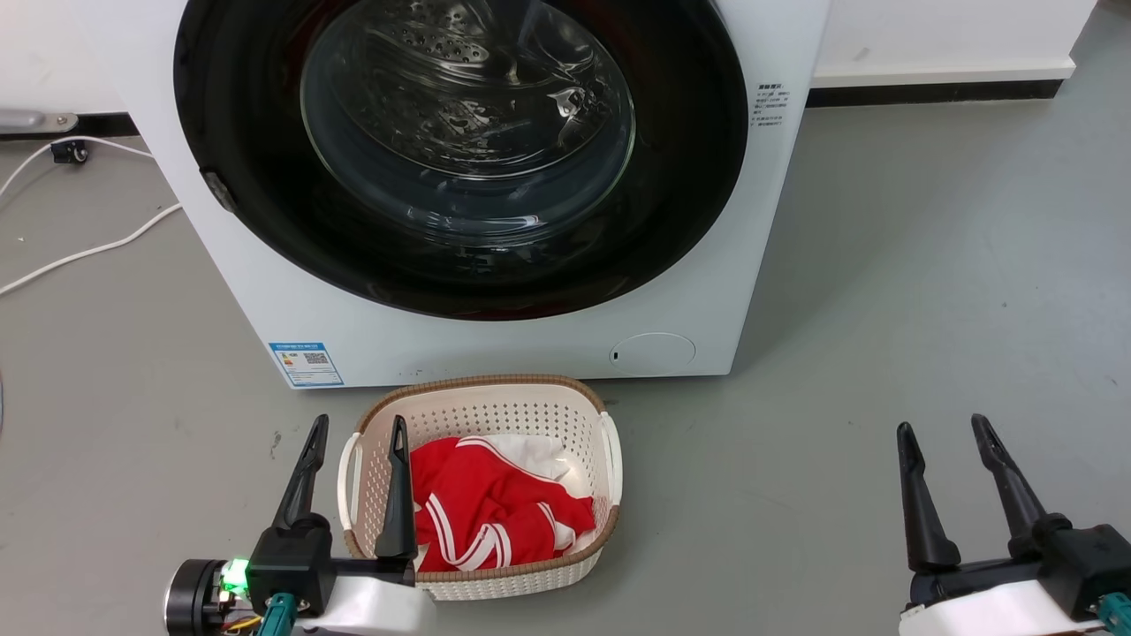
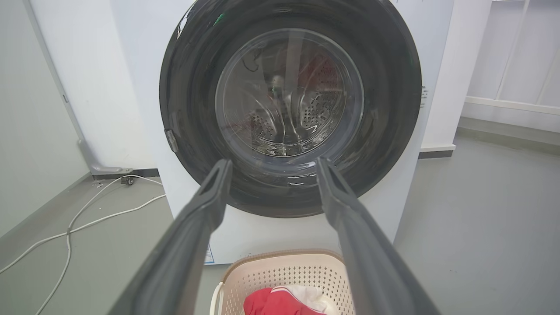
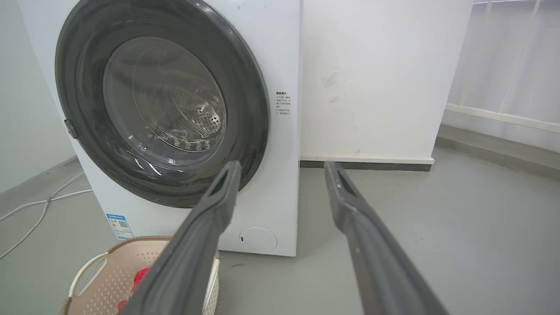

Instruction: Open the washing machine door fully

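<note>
The washing machine door (image 1: 689, 177) is a big glossy black ring with a clear bulging window, lying flush against the white machine (image 1: 495, 336), and a small grey latch tab (image 1: 217, 191) sits on its left rim. The door (image 2: 393, 109) faces the left wrist view head-on, and in the right wrist view the door (image 3: 245, 100) is seen at an angle. My left gripper (image 1: 358, 430) is open at the lower left, over the basket's left edge, well short of the door. My right gripper (image 1: 943, 427) is open over bare floor at the lower right.
A cream laundry basket (image 1: 495, 402) with red and white clothes (image 1: 495, 508) stands on the grey floor directly before the machine. White cables (image 1: 88, 252) trail on the floor to the left. A white wall with a dark skirting (image 1: 937, 91) runs behind on the right.
</note>
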### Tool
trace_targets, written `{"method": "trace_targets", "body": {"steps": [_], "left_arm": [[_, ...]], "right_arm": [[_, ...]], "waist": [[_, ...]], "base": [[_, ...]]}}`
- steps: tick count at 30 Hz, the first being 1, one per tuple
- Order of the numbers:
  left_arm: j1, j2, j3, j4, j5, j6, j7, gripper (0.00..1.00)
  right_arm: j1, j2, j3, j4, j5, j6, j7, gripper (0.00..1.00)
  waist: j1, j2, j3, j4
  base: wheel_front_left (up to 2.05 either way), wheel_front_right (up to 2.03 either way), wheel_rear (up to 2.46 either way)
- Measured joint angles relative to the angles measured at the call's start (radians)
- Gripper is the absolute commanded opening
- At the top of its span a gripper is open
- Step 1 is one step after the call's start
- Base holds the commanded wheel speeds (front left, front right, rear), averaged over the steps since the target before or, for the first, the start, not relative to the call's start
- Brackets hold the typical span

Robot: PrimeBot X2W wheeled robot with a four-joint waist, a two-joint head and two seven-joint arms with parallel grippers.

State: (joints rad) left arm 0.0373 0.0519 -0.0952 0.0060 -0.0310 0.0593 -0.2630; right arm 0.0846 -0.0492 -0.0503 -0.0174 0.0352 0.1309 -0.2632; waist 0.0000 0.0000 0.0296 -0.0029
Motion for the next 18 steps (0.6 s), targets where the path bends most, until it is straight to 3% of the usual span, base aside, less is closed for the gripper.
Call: {"method": "trace_targets", "body": {"steps": [6,18], "left_arm": [[0.0,0.0,0.001,0.002,0.0,-0.005,0.0,1.0],[0.0,-0.001,0.003,0.007,0.002,-0.006,0.0,1.0]], "right_arm": [[0.0,0.0,0.004,0.027,0.089,0.0,0.0,1.0],[0.0,0.0,0.016,0.038,0.105,0.0,0.0,1.0]], "waist": [[0.0,0.0,0.003,-0.002],[0.0001,0.0,-0.002,-0.002]], "base": [[0.0,0.0,0.0],[0.0,0.0,0.0]]}}
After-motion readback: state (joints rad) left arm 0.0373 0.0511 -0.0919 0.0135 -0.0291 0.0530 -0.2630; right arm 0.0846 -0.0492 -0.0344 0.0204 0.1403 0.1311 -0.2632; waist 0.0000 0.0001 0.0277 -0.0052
